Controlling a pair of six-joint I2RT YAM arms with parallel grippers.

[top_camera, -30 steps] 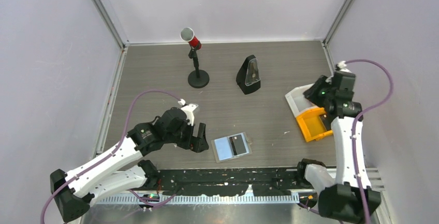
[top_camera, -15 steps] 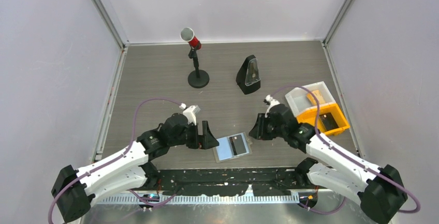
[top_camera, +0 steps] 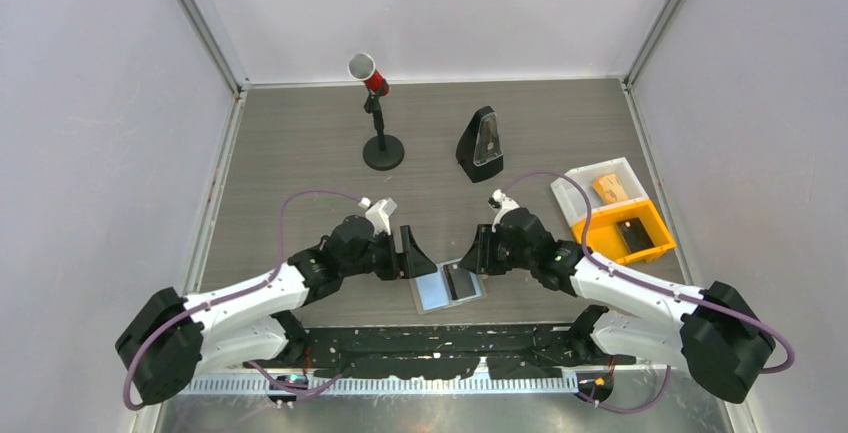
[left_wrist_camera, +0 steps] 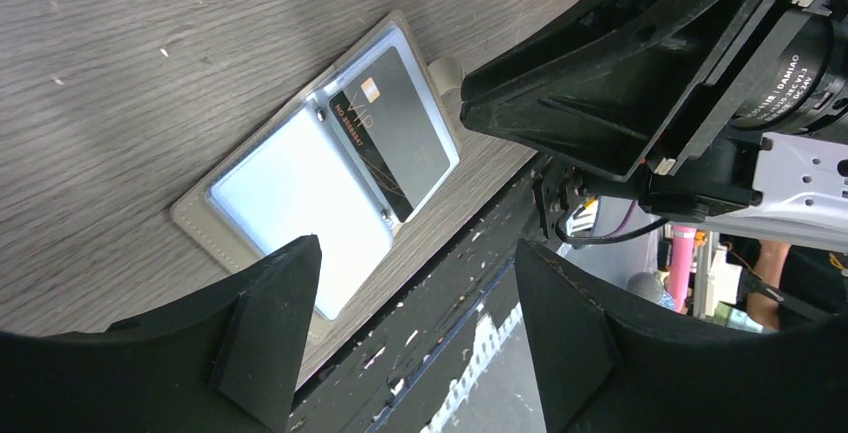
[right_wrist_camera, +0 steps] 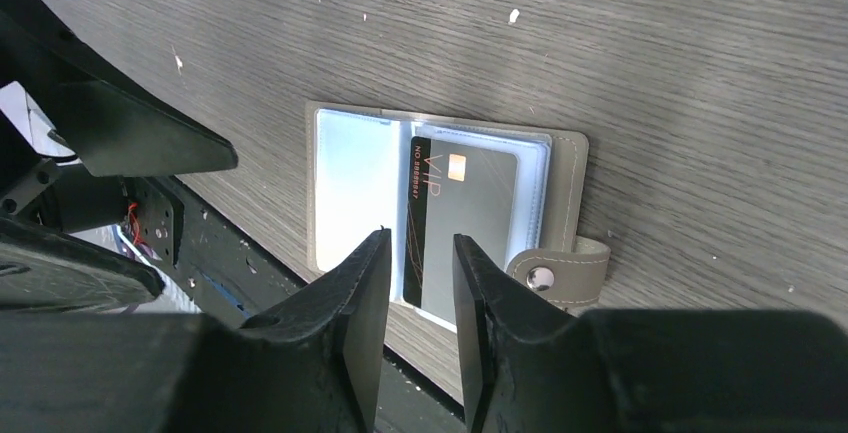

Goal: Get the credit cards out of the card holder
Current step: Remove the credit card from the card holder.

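The card holder (top_camera: 432,292) lies open on the table near the front edge, its left panel empty and light blue. A black credit card (top_camera: 460,279) sits in its right panel. My left gripper (top_camera: 412,253) is open and hovers just left of the holder. My right gripper (top_camera: 478,251) hovers at the holder's right edge, its jaws a narrow gap apart with nothing between them. The right wrist view shows the holder (right_wrist_camera: 350,153) and the card (right_wrist_camera: 470,203) below my gripper (right_wrist_camera: 420,238). The left wrist view shows the holder (left_wrist_camera: 300,183), the card (left_wrist_camera: 395,128) and my gripper (left_wrist_camera: 415,253).
An orange-and-white tray box (top_camera: 590,243) stands at the right, with an orange-tan card (top_camera: 608,187) in its white part and a black card (top_camera: 632,234) in its orange part. A microphone stand (top_camera: 380,148) and a black metronome (top_camera: 482,145) stand behind.
My right arm swung from over the tray box down and left to the holder's right edge. My left gripper moved right, up to the holder's left edge.
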